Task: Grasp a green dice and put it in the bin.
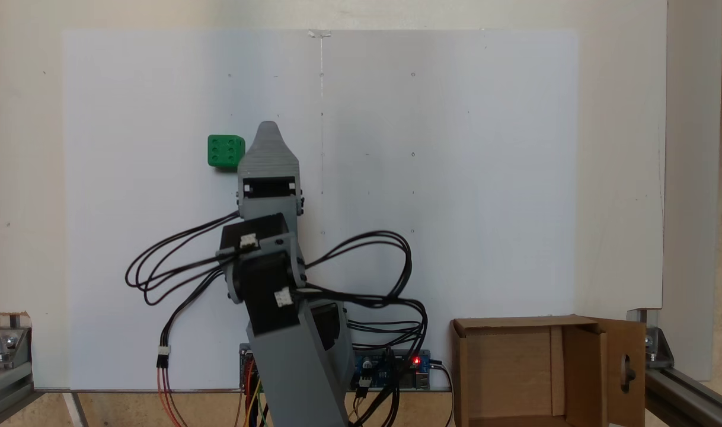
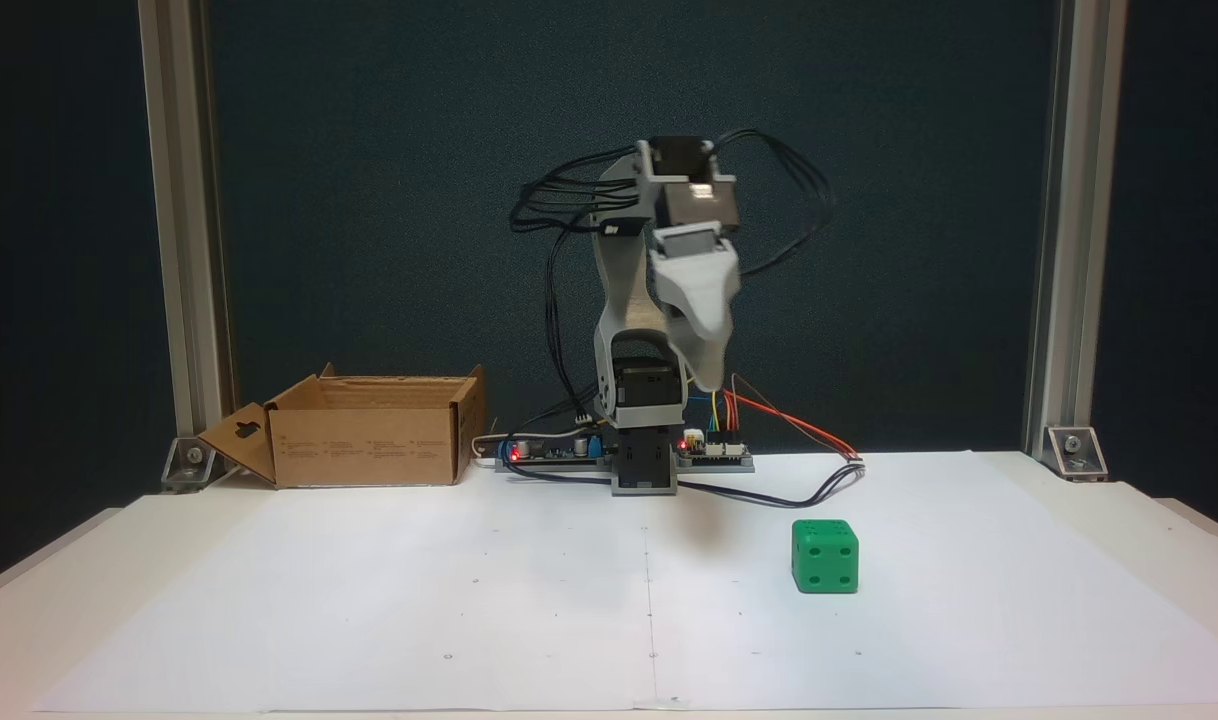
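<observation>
The green dice (image 2: 825,555) sits alone on the white paper covering the counter (image 2: 369,600), out in the open where nothing blocks a grasp. The bin (image 2: 369,430) stands well apart at the counter's back edge beside the arm's base, its flaps folded outward so the top is open for a drop. The gripper (image 2: 707,375) hangs raised above the counter, pointing downward, with the dice near but off to one side of it. Only one tapered tip shows, but the gripper is part open.
</observation>
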`<state>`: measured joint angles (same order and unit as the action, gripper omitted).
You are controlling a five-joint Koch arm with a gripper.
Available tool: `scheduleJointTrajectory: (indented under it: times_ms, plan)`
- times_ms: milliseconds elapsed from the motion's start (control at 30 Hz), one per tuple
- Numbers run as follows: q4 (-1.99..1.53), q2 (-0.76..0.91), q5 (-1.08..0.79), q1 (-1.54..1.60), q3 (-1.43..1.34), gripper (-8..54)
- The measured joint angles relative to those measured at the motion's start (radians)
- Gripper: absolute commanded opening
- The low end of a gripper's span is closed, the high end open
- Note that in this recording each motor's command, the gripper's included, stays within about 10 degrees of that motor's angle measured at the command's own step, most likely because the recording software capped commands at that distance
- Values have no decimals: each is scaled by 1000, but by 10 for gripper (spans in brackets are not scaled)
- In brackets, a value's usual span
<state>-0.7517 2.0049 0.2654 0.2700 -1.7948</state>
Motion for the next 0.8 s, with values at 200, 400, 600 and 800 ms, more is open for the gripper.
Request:
scheduleJointTrajectory:
  times_ms: [200,400,600,800]
  plan:
    - [-143,-135,144,20,169,433]
    - [-152,-198,255,75,218,432]
    - [-152,-258,351,143,304,433]
    - [-152,-339,354,222,377,432]
